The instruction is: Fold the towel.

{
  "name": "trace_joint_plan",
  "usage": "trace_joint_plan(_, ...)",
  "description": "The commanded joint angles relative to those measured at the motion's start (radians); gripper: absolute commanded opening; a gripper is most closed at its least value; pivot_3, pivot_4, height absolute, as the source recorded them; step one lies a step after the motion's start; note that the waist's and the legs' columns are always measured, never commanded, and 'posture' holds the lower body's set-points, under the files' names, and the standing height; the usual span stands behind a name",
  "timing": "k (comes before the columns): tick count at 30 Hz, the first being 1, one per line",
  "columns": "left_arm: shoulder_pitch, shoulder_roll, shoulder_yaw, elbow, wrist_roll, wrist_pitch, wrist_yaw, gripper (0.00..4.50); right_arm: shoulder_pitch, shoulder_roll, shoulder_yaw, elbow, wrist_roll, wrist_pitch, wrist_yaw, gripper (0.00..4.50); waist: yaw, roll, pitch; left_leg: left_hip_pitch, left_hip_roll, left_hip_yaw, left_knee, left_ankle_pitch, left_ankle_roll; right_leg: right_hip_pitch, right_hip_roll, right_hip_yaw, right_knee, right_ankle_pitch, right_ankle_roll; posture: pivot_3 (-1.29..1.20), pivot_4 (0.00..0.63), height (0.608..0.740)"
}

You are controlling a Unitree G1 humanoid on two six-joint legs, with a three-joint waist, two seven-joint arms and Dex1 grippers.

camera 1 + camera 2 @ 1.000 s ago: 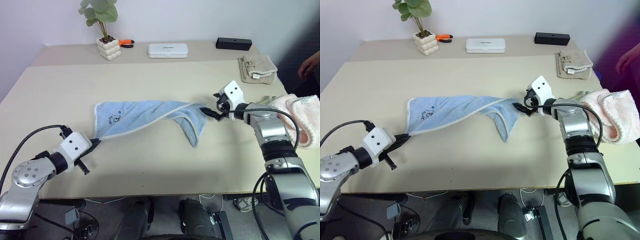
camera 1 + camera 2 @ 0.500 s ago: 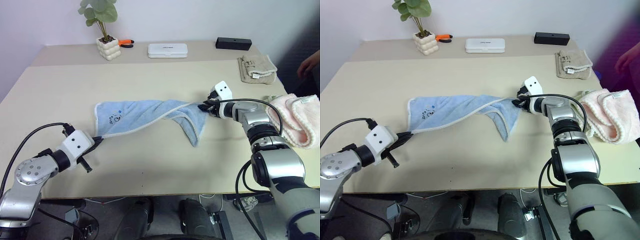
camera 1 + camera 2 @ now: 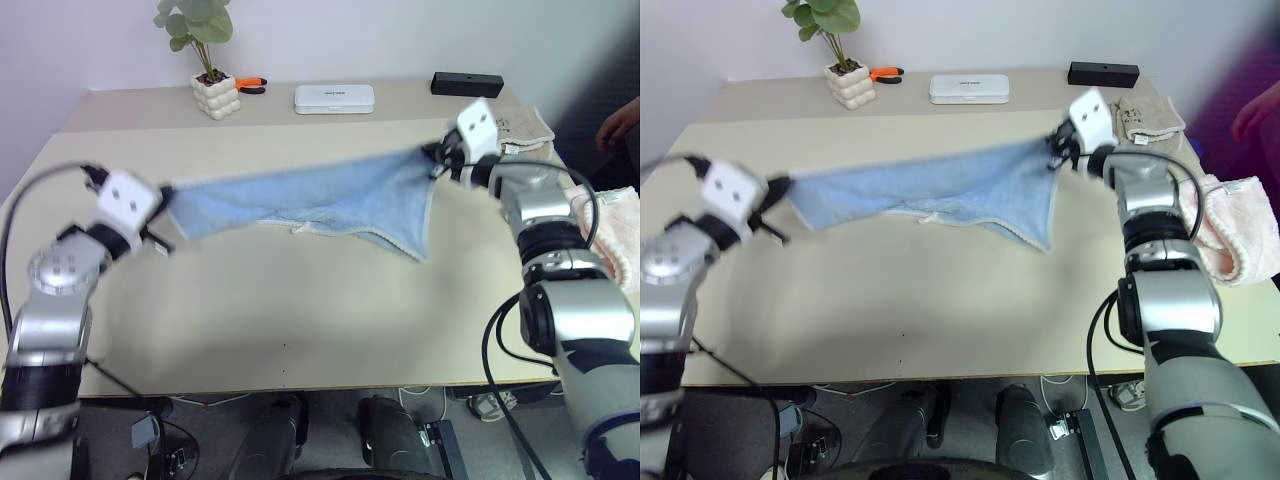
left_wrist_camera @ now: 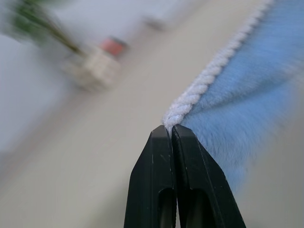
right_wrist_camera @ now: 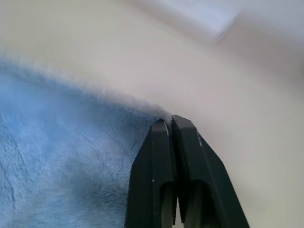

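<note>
Two corners of the towel (image 3: 310, 195) are pinched, so it hangs stretched across mid-frame above the table (image 3: 300, 300); left gripper (image 3: 163, 195) and right gripper (image 3: 437, 160) clamp them, probably to spread it before folding

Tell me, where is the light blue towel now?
The towel hangs stretched above the middle of the table, with the left gripper and right gripper each shut on one end.
</note>
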Motion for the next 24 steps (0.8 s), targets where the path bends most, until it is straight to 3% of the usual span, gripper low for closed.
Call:
trace_joint_plan(1,-0.193,0.032,0.081,0.127,0.016,-0.081,0.118,0.00,-0.107,-0.053,-0.051,-0.099,0.020,-0.064,-0.016,0.03,-0.004,0.000,0.000,-0.001,0.000,0.000,0.000,0.001,-0.002,-0.002,0.000,0.000,0.000,0.000,0.000,0.00,0.150,0.740)
trace_joint_plan(4,-0.262,0.065,0.123,0.194,0.006,-0.122,0.150,0.00,-0.113,-0.071,-0.071,-0.196,0.061,-0.060,0.038,0.03,-0.021,0.000,0.000,-0.007,0.001,0.002,0.000,0.002,-0.006,-0.009,0.000,0.002,0.000,0.000,0.000,0.00,0.150,0.740)
trace_joint_plan(9,-0.108,0.114,0.224,0.080,-0.118,-0.093,0.021,0.00,0.055,-0.114,-0.086,-0.535,0.183,0.061,0.222,0.03,-0.033,0.000,0.000,-0.007,0.001,0.003,0.000,0.000,-0.004,-0.011,0.001,0.006,-0.001,0.000,0.001,0.00,0.150,0.740)
trace_joint_plan(15,0.388,0.128,0.380,-0.273,-0.326,0.117,-0.237,0.00,0.438,-0.232,-0.072,-0.983,0.378,0.381,0.439,0.03,-0.024,0.000,0.000,-0.008,0.002,0.003,0.002,-0.004,0.002,-0.011,0.001,0.008,0.000,0.000,0.000,0.00,0.150,0.740)
trace_joint_plan(24,0.903,0.136,0.575,-0.526,-0.476,0.368,-0.486,0.00,0.739,-0.414,-0.142,-1.212,0.549,0.600,0.615,0.03,-0.001,0.000,0.000,-0.006,0.007,0.005,0.003,-0.003,0.000,-0.008,0.003,0.008,-0.003,0.001,-0.009,0.00,0.150,0.740)
